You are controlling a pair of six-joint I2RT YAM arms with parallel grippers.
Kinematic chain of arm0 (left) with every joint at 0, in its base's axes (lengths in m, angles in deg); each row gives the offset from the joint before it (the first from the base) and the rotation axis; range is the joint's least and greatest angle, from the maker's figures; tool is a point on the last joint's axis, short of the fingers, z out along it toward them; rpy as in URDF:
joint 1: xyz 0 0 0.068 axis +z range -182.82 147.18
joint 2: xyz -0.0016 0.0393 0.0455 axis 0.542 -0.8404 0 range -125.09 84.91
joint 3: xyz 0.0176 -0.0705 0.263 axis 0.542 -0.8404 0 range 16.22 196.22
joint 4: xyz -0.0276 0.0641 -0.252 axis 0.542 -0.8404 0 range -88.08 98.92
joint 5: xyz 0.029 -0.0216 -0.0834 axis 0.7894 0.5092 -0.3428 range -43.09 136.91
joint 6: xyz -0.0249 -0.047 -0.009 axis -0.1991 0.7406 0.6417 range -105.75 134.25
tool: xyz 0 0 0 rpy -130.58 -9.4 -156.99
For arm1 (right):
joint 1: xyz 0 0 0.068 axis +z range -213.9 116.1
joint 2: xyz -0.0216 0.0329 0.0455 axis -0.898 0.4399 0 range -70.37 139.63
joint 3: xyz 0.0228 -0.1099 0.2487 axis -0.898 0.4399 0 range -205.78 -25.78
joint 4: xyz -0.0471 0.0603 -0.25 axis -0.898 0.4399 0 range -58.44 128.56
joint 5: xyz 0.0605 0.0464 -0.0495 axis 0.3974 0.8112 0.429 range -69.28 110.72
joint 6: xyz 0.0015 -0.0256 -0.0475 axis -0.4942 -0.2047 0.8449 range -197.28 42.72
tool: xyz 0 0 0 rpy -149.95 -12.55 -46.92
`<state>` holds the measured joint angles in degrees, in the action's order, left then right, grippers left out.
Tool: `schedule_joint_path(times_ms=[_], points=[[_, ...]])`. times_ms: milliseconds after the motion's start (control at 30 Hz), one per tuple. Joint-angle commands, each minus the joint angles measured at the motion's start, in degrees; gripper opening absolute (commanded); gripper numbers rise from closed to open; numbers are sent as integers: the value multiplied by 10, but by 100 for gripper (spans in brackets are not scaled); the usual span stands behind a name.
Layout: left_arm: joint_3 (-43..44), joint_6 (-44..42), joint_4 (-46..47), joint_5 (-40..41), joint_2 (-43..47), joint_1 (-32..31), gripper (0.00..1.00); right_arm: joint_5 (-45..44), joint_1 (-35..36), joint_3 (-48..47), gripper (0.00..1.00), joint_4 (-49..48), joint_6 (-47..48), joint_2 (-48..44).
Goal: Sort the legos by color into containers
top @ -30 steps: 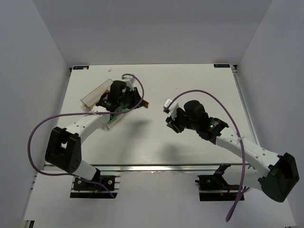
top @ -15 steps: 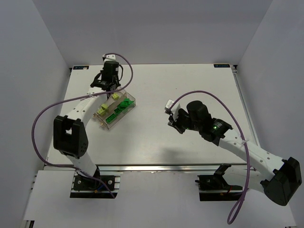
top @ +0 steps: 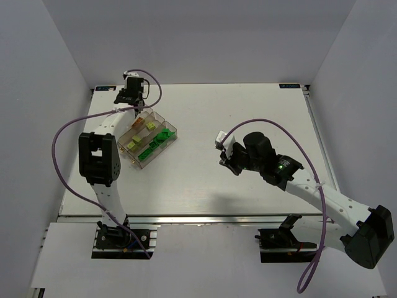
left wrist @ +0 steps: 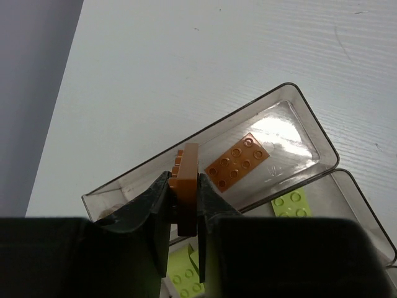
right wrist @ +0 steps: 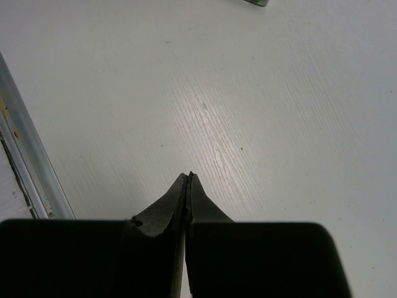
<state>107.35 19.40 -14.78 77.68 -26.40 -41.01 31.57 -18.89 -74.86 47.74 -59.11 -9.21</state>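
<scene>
Held item: an orange brick [left wrist: 187,160] is pinched edge-on between the two fingers of the left gripper [left wrist: 185,185]. Its studs face the left finger, and its upper end stands clear above the fingertips. In the left wrist view the brick sits over the near wall of the outermost compartment of the clear tray [left wrist: 317,127]. Whether it touches that wall cannot be told.

Tray contents: an orange flat plate [left wrist: 237,162] lies studs-up on the floor of that same compartment, apart from the held brick. The next compartment holds lime bricks [left wrist: 290,202]. In the top view the tray [top: 169,140] lies askew on the far-left part of the table [top: 248,105]. Its lime bricks [top: 133,144] and green bricks [top: 162,133] lie in separate lanes.

Left arm: it runs from its base up the left side and folds at the elbow. The left gripper [top: 131,94] is at the far-left corner of the table, just beyond the tray's far end.

Right arm: it stretches from its base toward the table's middle. The right gripper [top: 226,159] is well apart from the tray. In the right wrist view its fingers [right wrist: 180,189] are pressed together with nothing between them, above bare table surface.
</scene>
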Motion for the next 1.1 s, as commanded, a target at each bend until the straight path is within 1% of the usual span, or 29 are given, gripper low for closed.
schedule_joint_path(times_ms=[0, 100, 167, 333, 400, 433, 467, 567, 600, 700, 800, 833, 933, 967, 1000, 1033, 1067], points=[[31, -18, -8, 6, -4, 8, 0, 0, 2, -22, 0, -9, -1, -1], [37, -18, -13, -3, -20, 15, 0, -3, 2, -22, 0, -9, 1, 2], [37, -17, -13, -5, -29, 19, 2, -4, 2, -22, 0, -9, 1, 2], [43, -7, -23, -18, -50, 28, 15, -7, 2, -22, 0, -10, 2, 2], [45, 0, -25, -25, -52, 30, 22, -7, 2, -22, 0, -10, 2, 3], [45, 2, -27, -25, -53, 30, 28, -7, 2, -22, 0, -10, 2, 4], [46, 7, -28, -26, -52, 32, 40, -7, 2, -22, 0, -10, 2, 4], [52, 20, -36, -33, -51, 34, 51, -8, 2, -22, 0, -10, 3, 3], [55, 23, -40, -37, -50, 34, 58, -9, 2, -22, 0, -10, 2, 2], [65, 41, -53, -65, -38, 36, 68, -9, 2, -22, 1, -11, 3, 2], [64, 61, -57, -103, -14, 37, 69, -11, 2, -22, 1, -11, 3, 2], [62, 68, -54, -132, 5, 37, 69, -12, 2, -22, 2, -11, 3, 2], [27, 102, -27, -195, 46, 38, 70, -12, 1, -21, 6, -14, 3, 3], [-11, 112, -12, -241, 83, 37, 72, -12, 2, -22, 8, -15, 2, 3], [-35, 122, 25, -266, 103, 38, 73, -12, 0, -22, 15, -15, -2, 4], [-62, 144, 48, -312, 149, 38, 78, -11, -1, -22, 19, -16, -4, 4], [-91, 158, 73, -346, 173, 37, 81, -9, -2, -22, 23, -16, -6, 4]])
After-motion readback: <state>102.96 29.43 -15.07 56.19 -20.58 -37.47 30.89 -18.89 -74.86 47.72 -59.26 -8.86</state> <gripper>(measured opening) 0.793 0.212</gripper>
